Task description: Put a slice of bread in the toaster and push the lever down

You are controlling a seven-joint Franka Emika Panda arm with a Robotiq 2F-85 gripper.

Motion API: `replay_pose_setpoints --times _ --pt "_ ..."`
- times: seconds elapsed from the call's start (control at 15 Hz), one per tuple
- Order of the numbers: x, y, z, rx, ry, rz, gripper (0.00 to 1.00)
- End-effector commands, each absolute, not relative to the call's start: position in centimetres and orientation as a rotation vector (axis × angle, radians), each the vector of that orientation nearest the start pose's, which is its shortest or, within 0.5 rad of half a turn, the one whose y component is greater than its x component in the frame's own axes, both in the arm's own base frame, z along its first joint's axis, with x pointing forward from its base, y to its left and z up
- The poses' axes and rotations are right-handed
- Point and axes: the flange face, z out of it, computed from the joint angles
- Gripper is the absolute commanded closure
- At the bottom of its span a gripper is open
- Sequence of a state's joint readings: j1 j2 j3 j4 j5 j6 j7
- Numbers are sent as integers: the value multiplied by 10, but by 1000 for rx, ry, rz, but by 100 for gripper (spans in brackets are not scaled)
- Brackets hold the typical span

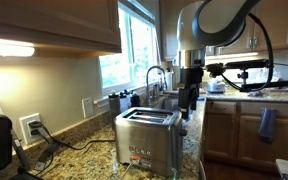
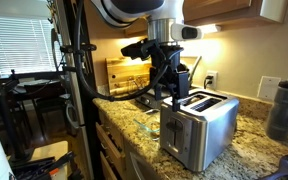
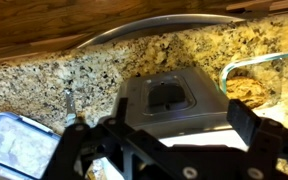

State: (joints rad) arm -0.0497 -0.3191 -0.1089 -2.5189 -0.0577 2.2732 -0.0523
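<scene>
A glass dish (image 3: 227, 72) on the right is holding something brown, a blue-rimmed box (image 3: 29, 122) on the left something pale; both are blurred. The gripper (image 3: 159, 128) is hanging wide open close to the toaster (image 3: 169, 100), which is standing on the stone counter (image 3: 44, 75).

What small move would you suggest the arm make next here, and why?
Probably shift the claw toward the glass dish, whose tan contents may be bread: the claw looks open and empty, hanging by the toaster, whose slots look empty.
</scene>
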Motion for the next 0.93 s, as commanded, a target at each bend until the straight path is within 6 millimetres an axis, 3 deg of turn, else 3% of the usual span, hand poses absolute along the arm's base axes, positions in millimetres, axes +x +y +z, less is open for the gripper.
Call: replay_pose_setpoints --times 0.0,0.07,0.2,0.73,0.87 --pt "413 -76 394 -3129 134 -164 8" --pt "413 -77 392 -3125 137 -169 27" --pt "415 -74 383 -3130 142 -185 41" --pt "409 -63 365 -3109 100 -305 93" --pt "408 -62 359 -3109 87 -321 98"
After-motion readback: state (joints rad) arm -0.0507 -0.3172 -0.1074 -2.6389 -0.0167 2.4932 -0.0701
